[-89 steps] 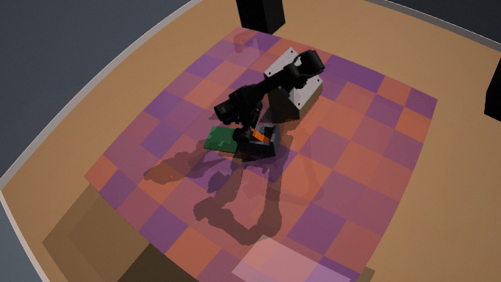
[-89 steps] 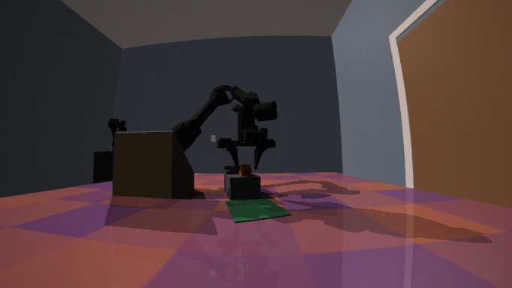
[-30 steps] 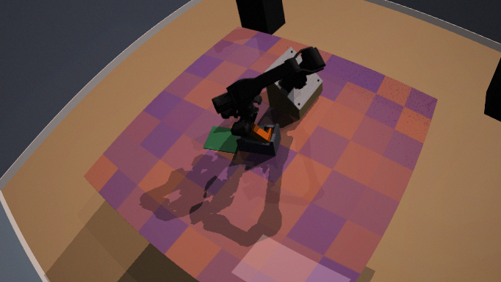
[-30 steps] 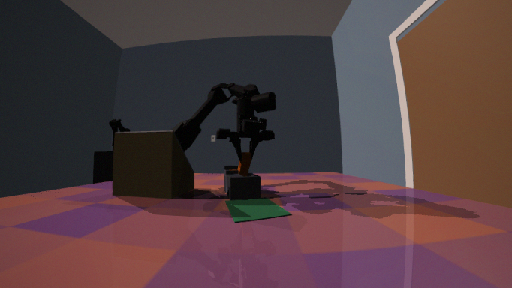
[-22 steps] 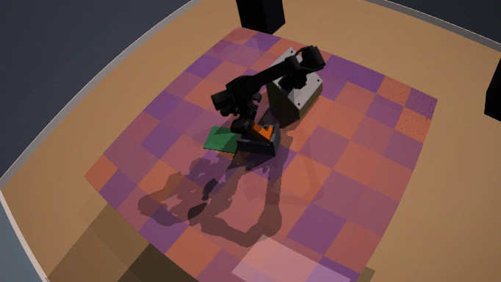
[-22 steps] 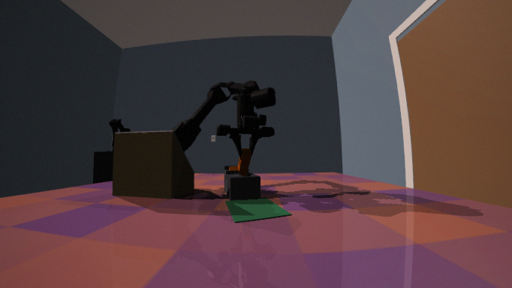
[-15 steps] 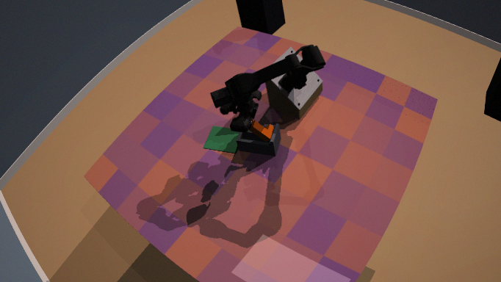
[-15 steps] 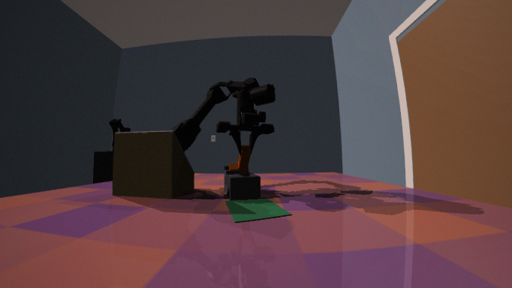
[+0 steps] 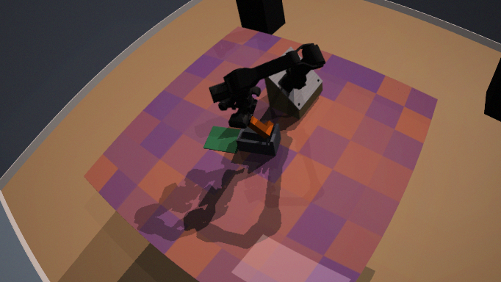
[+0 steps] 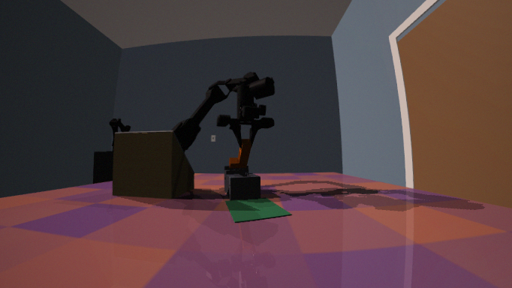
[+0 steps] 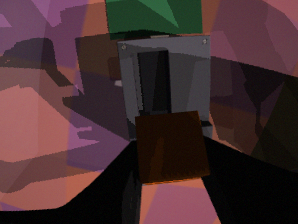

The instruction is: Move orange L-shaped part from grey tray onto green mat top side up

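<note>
Exterior view: hand [image 10: 245,147] clamped on orange part [image 10: 243,153].
Part: tilted, raised above grey tray [image 10: 245,186].
Green mat [image 10: 259,211]: beside tray.

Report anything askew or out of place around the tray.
The orange part hangs tilted, nearly on end, pinched in the gripper above the grey tray, its lower end close over the pocket. The green mat beside the tray bears nothing yet.
</note>
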`<state>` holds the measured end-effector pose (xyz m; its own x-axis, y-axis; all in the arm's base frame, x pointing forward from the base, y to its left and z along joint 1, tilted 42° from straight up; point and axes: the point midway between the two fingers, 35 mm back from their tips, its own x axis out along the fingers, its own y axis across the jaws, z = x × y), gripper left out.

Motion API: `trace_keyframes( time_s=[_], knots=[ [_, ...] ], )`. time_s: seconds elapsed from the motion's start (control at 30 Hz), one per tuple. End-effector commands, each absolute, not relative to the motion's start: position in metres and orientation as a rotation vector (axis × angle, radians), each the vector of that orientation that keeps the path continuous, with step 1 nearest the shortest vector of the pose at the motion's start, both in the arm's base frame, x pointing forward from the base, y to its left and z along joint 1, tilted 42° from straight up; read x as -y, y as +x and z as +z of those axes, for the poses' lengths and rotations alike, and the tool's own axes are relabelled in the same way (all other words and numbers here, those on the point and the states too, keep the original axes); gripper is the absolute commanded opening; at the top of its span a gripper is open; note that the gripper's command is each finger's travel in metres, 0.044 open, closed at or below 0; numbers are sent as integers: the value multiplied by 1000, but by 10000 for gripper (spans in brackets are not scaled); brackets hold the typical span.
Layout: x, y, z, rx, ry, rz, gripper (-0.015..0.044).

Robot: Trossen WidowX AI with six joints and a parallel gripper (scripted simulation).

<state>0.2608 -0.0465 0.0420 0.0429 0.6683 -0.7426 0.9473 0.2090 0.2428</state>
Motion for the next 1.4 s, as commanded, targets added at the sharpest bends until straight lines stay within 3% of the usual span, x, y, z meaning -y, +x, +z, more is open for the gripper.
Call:
trace_keyframes(
  time_s=[0.0,1.37],
  knots=[
    [48,261,43,-1696,1522,-445,0],
    [154,295,-46,-1689,1517,-448,0]
  ],
)
